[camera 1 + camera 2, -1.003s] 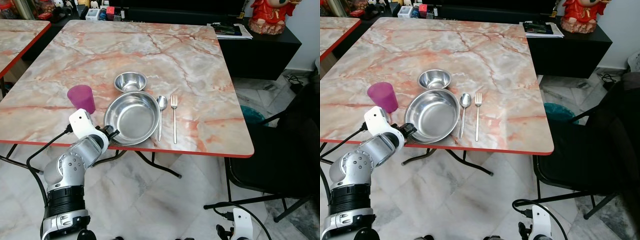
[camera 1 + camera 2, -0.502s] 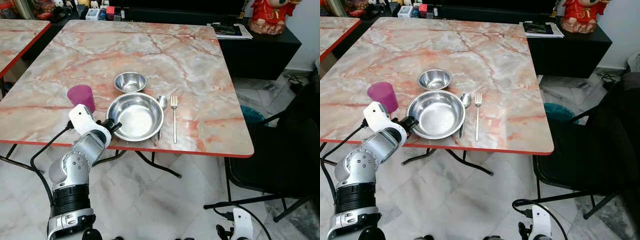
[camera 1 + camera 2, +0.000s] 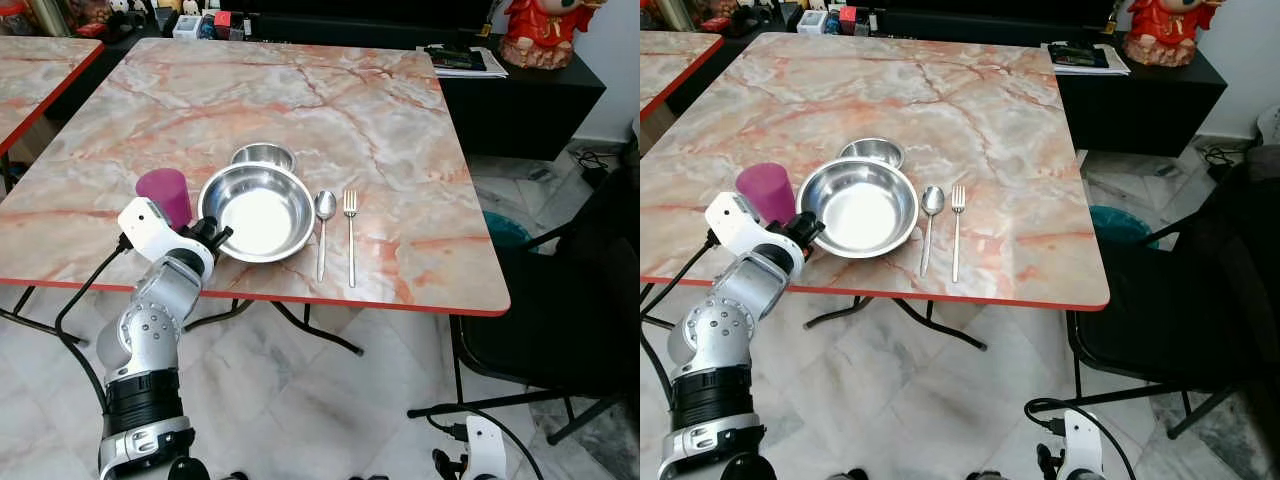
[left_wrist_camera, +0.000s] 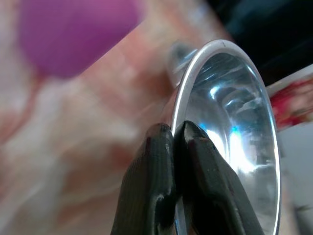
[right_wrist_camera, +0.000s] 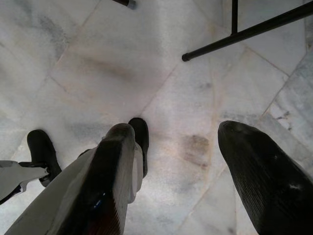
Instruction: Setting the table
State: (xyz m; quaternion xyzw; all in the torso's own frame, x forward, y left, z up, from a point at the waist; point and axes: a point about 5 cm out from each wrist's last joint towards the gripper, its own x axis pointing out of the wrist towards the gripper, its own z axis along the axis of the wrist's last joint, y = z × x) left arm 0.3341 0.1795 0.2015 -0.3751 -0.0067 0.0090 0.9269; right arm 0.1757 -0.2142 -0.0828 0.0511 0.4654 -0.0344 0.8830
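Observation:
A large steel bowl (image 3: 257, 211) is lifted off the marble table (image 3: 400, 130) and tilted, its far edge covering part of the small steel bowl (image 3: 262, 154) behind it. My left gripper (image 3: 212, 237) is shut on the large bowl's near-left rim; the left wrist view shows its fingers (image 4: 156, 186) pinching the rim (image 4: 195, 68). A purple cup (image 3: 164, 194) stands just left of the bowl. A spoon (image 3: 323, 228) and a fork (image 3: 350, 232) lie side by side to the right. My right gripper (image 5: 178, 171) hangs open above the floor.
A black chair (image 3: 570, 300) stands at the table's right side. A second marble table (image 3: 35, 65) is at the far left. A black cabinet (image 3: 520, 95) with a red figurine (image 3: 540, 30) is behind, and small items line the table's far edge.
The large bowl has been raised from the table's front edge, tilted, and carried back and left toward the small bowl. My left arm rose with it.

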